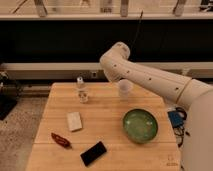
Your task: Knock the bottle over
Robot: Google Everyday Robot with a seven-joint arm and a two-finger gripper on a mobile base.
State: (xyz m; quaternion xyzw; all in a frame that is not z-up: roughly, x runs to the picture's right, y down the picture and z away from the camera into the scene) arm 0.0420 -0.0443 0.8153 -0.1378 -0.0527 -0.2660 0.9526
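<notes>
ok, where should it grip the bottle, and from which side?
Grip the bottle around its slim body below the white cap, likely level from the cup side: it stands upright, apart from the cup. The gripper is hidden behind the bend of the arm, shut, so it must open first.

One elevated view, looking down over table toward back wall, mid-distance, most of tabletop framed; hand hidden behind arm.

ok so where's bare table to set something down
Bare wood lies between the small clear plastic bottle and translucent white cup, and mid-table left of the green bowl. Front-left is crowded. The gripper is hidden behind the white arm.
</notes>
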